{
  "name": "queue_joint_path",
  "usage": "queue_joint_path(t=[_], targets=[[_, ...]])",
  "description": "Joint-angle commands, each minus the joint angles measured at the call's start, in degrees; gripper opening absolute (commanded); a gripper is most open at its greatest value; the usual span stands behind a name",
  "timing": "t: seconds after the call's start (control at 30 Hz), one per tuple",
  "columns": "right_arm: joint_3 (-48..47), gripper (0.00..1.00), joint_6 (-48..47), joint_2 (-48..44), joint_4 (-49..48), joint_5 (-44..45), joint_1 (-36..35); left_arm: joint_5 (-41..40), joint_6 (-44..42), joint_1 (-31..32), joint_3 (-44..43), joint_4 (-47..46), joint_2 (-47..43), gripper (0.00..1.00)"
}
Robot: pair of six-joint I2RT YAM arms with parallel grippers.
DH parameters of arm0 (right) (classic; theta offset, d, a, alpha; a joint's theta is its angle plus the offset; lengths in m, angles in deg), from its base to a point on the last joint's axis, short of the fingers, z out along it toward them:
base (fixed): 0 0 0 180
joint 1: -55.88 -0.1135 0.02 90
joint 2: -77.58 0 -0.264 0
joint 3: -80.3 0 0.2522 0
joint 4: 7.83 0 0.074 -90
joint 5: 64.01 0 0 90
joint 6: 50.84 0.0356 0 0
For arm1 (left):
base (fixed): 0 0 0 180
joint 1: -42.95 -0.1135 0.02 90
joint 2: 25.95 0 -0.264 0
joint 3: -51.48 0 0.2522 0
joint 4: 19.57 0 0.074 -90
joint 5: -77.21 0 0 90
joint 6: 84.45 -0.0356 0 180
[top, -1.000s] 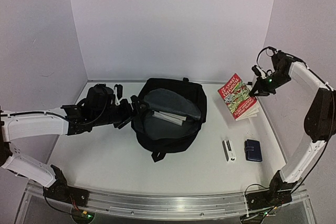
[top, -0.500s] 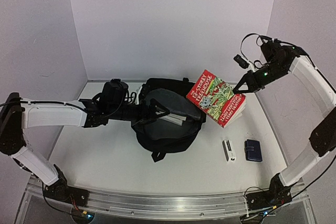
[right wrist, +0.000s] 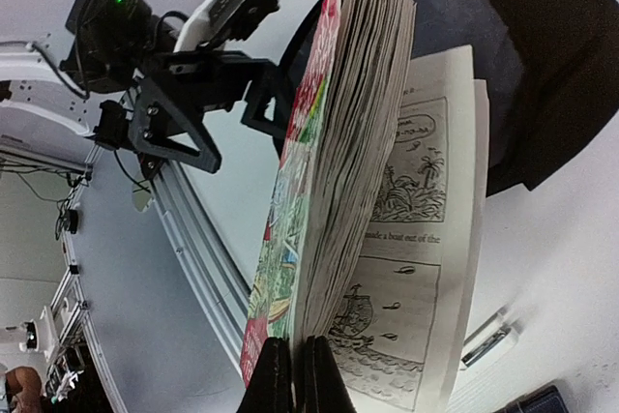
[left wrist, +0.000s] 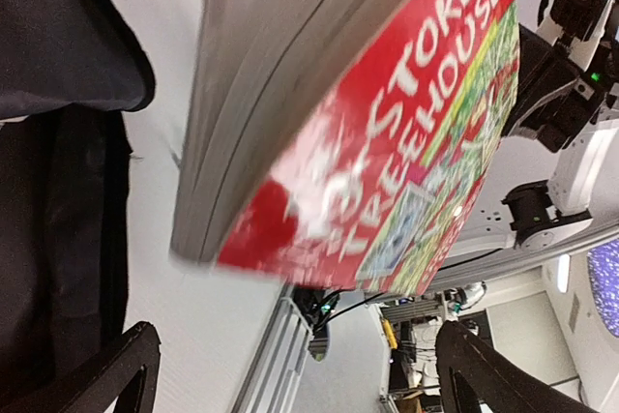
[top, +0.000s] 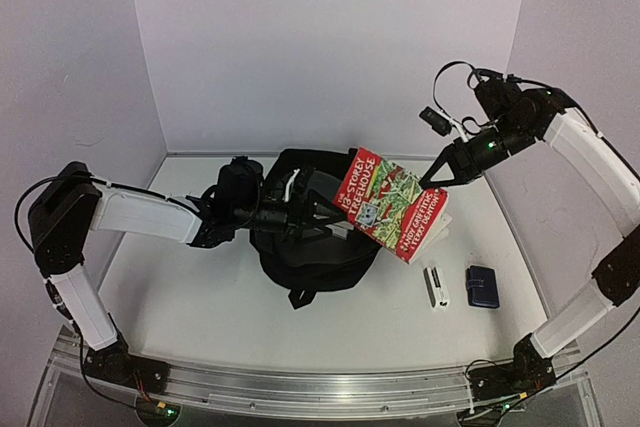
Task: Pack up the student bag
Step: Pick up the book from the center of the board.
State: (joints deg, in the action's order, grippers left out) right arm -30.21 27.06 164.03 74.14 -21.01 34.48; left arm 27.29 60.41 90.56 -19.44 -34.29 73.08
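Grips a red-covered book (right wrist: 324, 191) by its bottom edge, right hand (right wrist: 293, 360) closed tight; pages fanned, one illustrated leaf splayed loose. Behind: student bag (right wrist: 546, 65) lying on the bench (right wrist: 580, 268), grey lining exposed. Left hand (right wrist: 215, 94) spread wide, seemingly clear of the cover.

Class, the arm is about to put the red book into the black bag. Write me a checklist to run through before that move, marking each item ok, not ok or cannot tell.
1. Right fingers shut on the red book: ok, pinching one edge.
2. Book's pages together: not ok; a loose page hangs apart from the block.
3. Book over the student bag: ok, tilted above its right side.
4. Bag's mouth open enough: cannot tell, the book hides it.
5. Left fingers open: ok, holding nothing.
6. Left fingers out of the book's way: not ok; they point at it from close by.
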Motion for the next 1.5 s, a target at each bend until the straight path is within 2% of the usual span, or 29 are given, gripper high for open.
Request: queue_joint_path(t=[0.0, 0.1, 0.17, 0.3, 0.47, 0.5, 0.53, 0.6, 0.63, 0.67, 0.7, 0.73, 0.87, 0.97, 1.13, 1.23, 1.47], targets=[[0.6, 0.00, 2.7, -3.2, -4.0, -4.3, -3.5, 4.9, 5.8, -0.2, -2.9, -13.6, 3.4, 0.97], [1.2, 0.00, 2.7, -3.4, -4.3, -5.7, -4.3, 6.0, 9.9, -0.2, -1.7, -22.8, 4.8, 0.91], [2.0, 0.00, 2.3, -3.4, -4.3, -6.7, -4.5, 6.7, 11.9, -0.2, -0.8, -27.8, 5.4, 0.83], [3.4, 0.00, 1.2, -2.9, -4.4, -5.0, -5.0, 7.6, 13.6, -0.2, 0.6, -32.8, 5.0, 0.55], [2.9, 0.00, 1.5, -1.3, -4.8, 0.8, -4.9, 6.6, 12.7, -0.2, 3.1, -31.8, 2.4, 0.17], [2.5, 0.02, 1.9, -1.0, -5.1, 1.9, -4.9, 5.9, 12.4, -0.2, 3.6, -31.2, 1.7, 0.12], [1.9, 0.11, 2.6, -0.7, -5.4, 3.2, -4.9, 5.0, 12.0, -0.2, 4.2, -30.5, 1.0, 0.06], [0.0, 0.36, 3.8, -0.1, -5.8, 5.3, -4.6, 2.7, 11.3, -0.2, 5.4, -29.6, -1.1, 0.00], [-0.9, 0.64, 4.3, 0.0, -6.1, 5.9, -4.2, 1.6, 11.0, -0.2, 6.4, -29.5, -2.0, 0.00], [-1.3, 0.81, 5.1, -0.2, -7.1, 7.0, -4.0, 0.5, 10.7, -0.4, 7.1, -29.5, -3.1, 0.00], [-1.4, 0.93, 6.2, -0.5, -7.8, 7.8, -3.8, -0.7, 10.4, -0.6, 7.8, -29.4, -4.3, 0.00], [-1.3, 0.97, 7.3, -0.9, -9.2, 8.9, -3.5, -2.0, 10.1, -0.9, 8.6, -29.5, -5.6, 0.00], [0.8, 0.98, 11.9, -1.4, -12.2, 8.9, -2.5, -8.8, 7.5, -1.9, 11.7, -27.5, -12.0, 0.00], [4.8, 0.98, 19.4, -1.8, -17.1, 1.7, -1.3, -14.3, 4.7, -2.0, 13.4, -24.6, -17.0, 0.00], [7.5, 0.98, 23.4, -0.3, -21.7, -6.2, -1.4, -21.0, 2.9, -2.0, 15.3, -22.8, -23.1, 0.00], [7.7, 0.98, 24.4, 0.2, -24.3, -10.1, -2.3, -22.8, 2.6, -2.0, 15.3, -21.5, -24.7, 0.00], [6.9, 0.98, 25.0, 0.8, -29.0, -12.7, -7.4, -23.6, 3.9, -2.0, 15.4, -23.0, -24.6, 0.00]])
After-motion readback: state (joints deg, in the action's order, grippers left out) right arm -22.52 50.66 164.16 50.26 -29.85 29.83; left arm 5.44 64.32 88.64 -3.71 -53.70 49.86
